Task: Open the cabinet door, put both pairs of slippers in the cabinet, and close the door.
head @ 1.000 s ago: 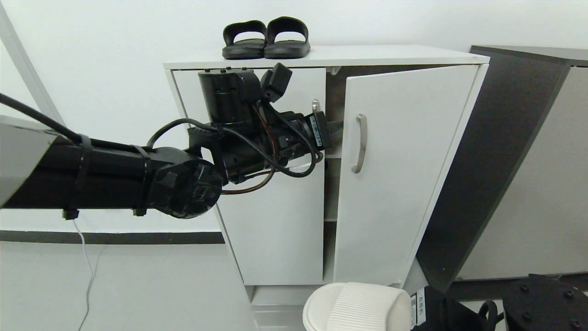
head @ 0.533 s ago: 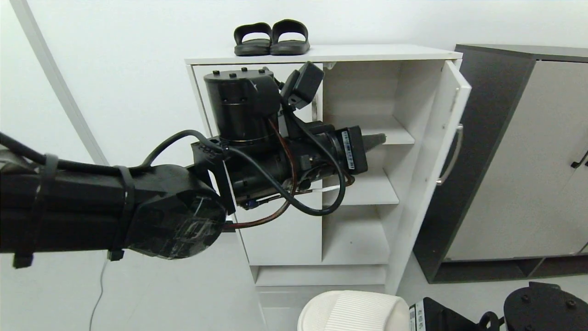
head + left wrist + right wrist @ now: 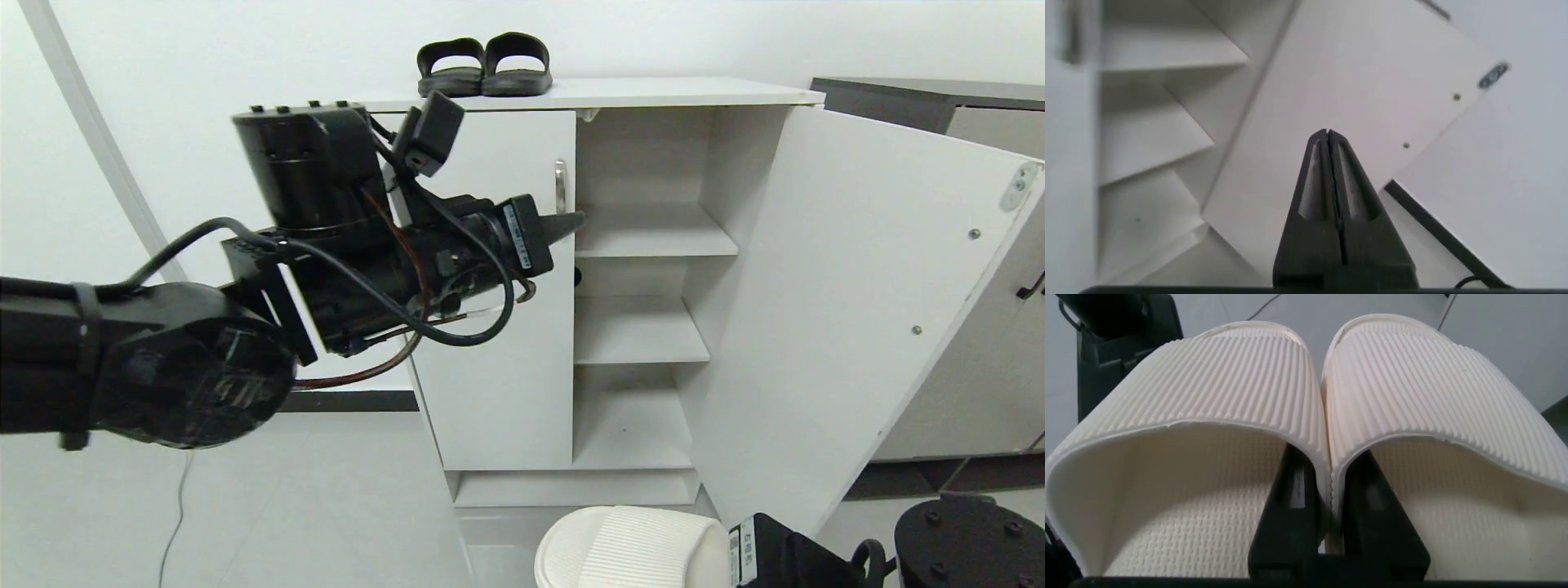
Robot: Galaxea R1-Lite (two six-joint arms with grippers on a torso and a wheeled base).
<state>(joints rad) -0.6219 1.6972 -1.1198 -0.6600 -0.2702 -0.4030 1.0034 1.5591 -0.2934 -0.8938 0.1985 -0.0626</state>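
Door (image 3: pixel 849 327) wide open, swung out to the right, and the shelves (image 3: pixel 645 237) of the cabinet (image 3: pixel 604 91) are laid bare. The opening step is judged done, and loading is now in hand.

The left gripper (image 3: pixel 574 220) is held level in front of the cabinet, just off the top shelf's edge, its fingers pressed together on nothing. Down low, before the cabinet's foot, the white slippers (image 3: pixel 633 545) are carried as a pair by the right gripper (image 3: pixel 1327 469). One finger is tucked inside each slipper, and the two inner walls are pinched between them. The black slippers (image 3: pixel 485 65) are parked side by side on the cabinet top, untouched.

Next, by the look of it, the white pair must be lifted and slid sole-down onto a shelf, kept clear of the door's edge. The left arm must be drawn aside so the opening is not blocked. After that the black pair is to be fetched from the top, and the door is to be swung shut.
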